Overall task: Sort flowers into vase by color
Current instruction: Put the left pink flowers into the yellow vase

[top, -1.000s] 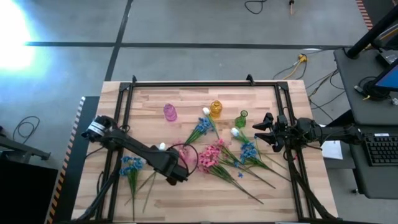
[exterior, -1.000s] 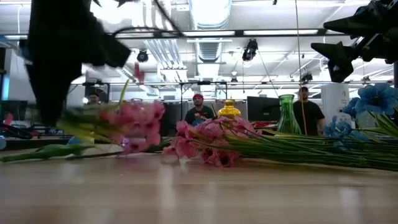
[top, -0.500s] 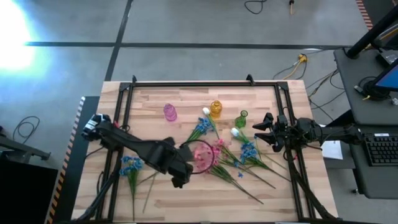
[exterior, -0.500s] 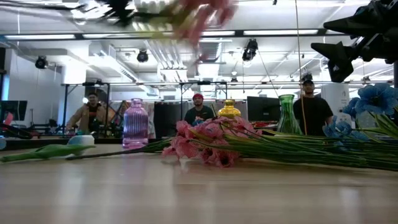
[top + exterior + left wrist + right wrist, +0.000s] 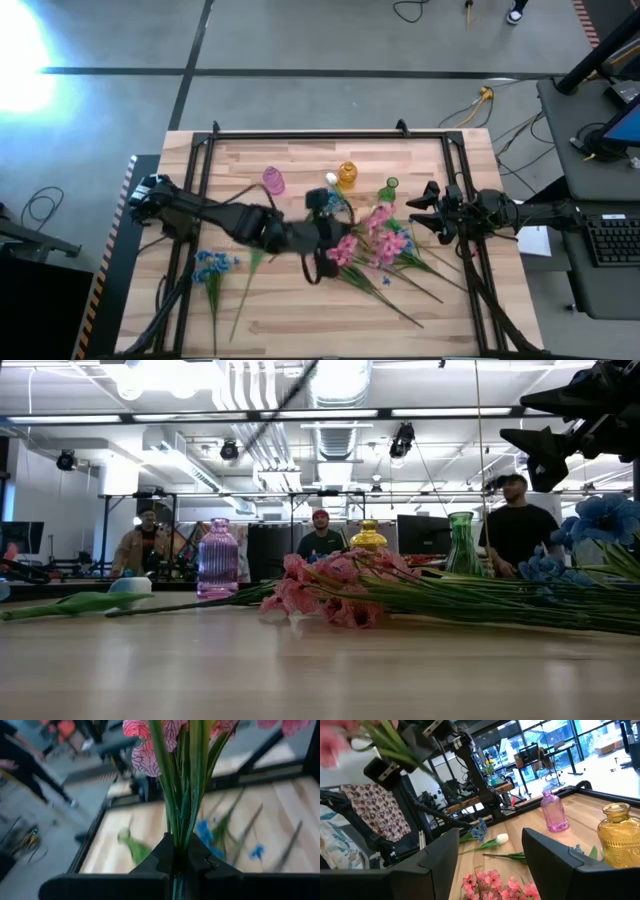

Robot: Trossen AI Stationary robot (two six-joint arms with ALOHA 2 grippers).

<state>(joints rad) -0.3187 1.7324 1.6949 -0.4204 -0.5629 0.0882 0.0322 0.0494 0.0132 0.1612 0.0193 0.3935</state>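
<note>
One pink artificial flower stem [image 5: 372, 222] has come up off the wooden table [image 5: 250, 320] within the last second: a second ago the left gripper [image 5: 318, 262] sat low among the blossoms at centre-left of the overhead frame, and now it is raised near the middle of the table with the stem clamped between its fingers, the pink head swung toward the centre-right. The left wrist view confirms the hold, with several thin green stalks pinched tight where the two dark fingers [image 5: 165, 857] meet and pink veined petals [image 5: 145, 750] fanning out beyond. This looks like the carry stage of the sort, the pick being done and the drop into a vase still ahead; the ribbed pink glass vase [image 5: 273, 181] at upper-centre left seems the likely match by colour, with the amber glass vase [image 5: 346, 175] and the slim green glass vase [image 5: 387, 191] just to its right. More pink blossoms [image 5: 330, 588] lie in a heap mid-table, blue clustered flowers [image 5: 210, 266] at lower left, and a white bud [image 5: 501, 839] beside them. The right gripper [image 5: 422, 208] waits at centre-right, its fingers spread wide and holding nothing.
</note>
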